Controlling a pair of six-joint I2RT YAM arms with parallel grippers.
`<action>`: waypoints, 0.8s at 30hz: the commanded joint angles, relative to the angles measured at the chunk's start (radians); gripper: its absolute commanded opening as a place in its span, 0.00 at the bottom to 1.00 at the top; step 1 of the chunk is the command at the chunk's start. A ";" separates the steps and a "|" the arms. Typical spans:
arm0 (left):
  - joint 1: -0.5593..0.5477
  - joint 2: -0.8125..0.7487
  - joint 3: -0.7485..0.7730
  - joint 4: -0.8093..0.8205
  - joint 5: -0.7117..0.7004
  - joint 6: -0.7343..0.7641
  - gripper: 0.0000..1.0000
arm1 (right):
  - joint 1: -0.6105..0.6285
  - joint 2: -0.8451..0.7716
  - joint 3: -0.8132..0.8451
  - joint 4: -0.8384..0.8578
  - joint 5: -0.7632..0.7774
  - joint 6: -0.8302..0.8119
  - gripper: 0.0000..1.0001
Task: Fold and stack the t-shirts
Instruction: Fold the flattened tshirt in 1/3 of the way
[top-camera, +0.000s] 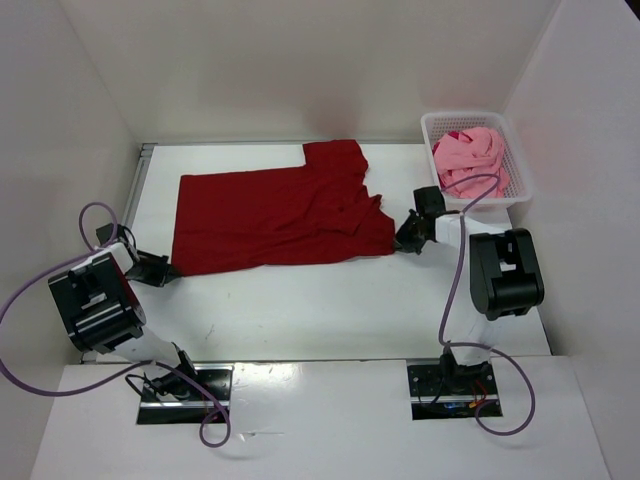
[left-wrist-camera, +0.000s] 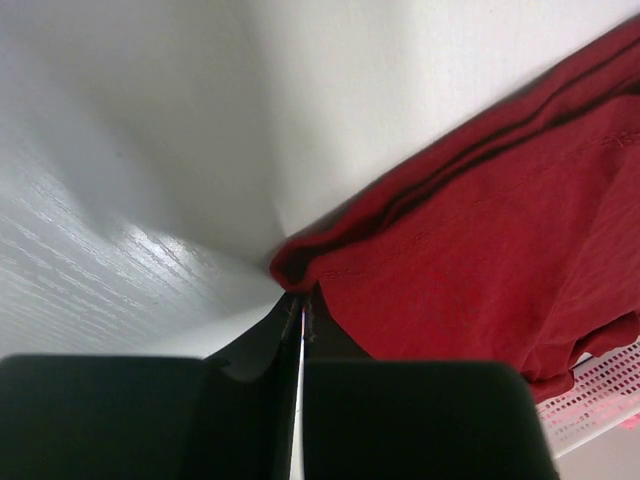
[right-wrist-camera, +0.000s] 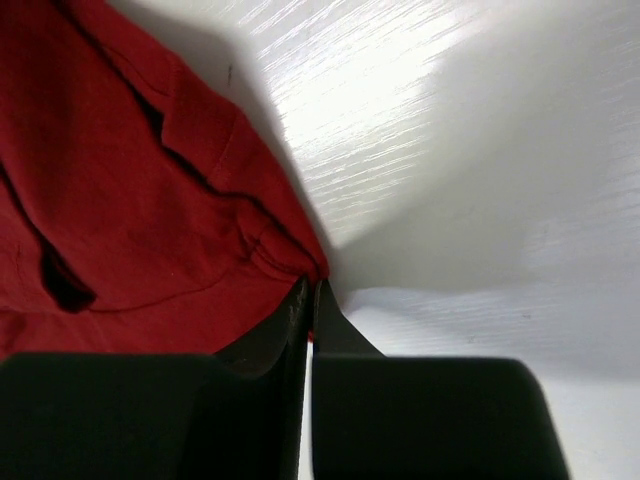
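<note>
Shirt one, the dark red t-shirt (top-camera: 280, 215), is lying spread mostly flat across the middle of the table (top-camera: 300, 310), with one sleeve sticking out at the far edge and some rumpling towards its right end. The pink t-shirt (top-camera: 470, 160) is sitting bundled in the white basket (top-camera: 520, 185) at the far right corner, not yet folded; I am not making out a third shirt from here.

The left gripper (top-camera: 165, 270) is sitting at the near-left corner of the red cloth, fingers pressed together. The left wrist view is showing the hem corner bunched right at the tips, so I am reading it as pinched. The right gripper (top-camera: 405, 240) is doing the same at the near-right corner, fingers closed with the red edge caught between them.

I am judging this as straightening before the first fold, with both near corners taken. The next move is calling for both arms staying low and pulling the near edge a little straighter before letting go, evenly, so that neither corner is slipping out or dragging the cloth askew
</note>
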 joint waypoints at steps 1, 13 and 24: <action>-0.006 -0.004 0.016 0.022 0.011 0.025 0.00 | -0.054 -0.075 0.013 -0.009 0.049 0.010 0.00; -0.051 -0.097 0.016 -0.073 0.011 0.056 0.00 | -0.181 -0.322 -0.117 -0.172 0.047 0.019 0.00; -0.006 -0.231 -0.028 -0.234 0.080 0.100 0.60 | -0.214 -0.434 -0.166 -0.219 0.026 0.039 0.36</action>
